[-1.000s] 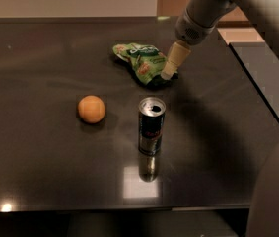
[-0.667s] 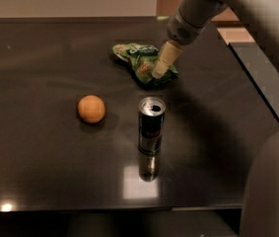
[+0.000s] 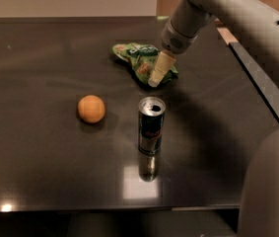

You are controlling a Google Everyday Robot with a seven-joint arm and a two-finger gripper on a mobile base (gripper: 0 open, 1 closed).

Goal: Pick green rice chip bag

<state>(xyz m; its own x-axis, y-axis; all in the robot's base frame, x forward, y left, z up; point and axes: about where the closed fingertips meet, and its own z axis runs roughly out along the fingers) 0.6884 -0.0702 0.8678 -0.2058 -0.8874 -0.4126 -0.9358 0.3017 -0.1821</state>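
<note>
If going for the green rice chip bag (image 3: 136,58), lying crumpled on the far middle of the table (image 3: 40,172), expect light, soft, crackly foil, slippery and easily crushed. Best to pinch a raised fold near the right end, not the flat face. Gripper (image 3: 154,81) right there, tip down on or just over the bag's near right edge; open or clamped, cannot tell. Nearer: drink can (image 3: 151,125) upright, well clear; orange ball (image 3: 91,108) off to the left.

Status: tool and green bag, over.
Tool low at right side of green rice chip bag. Bag crumpled on dark table, not lifted. Can and orange ball stand apart, nearer camera, not blocking.
</note>
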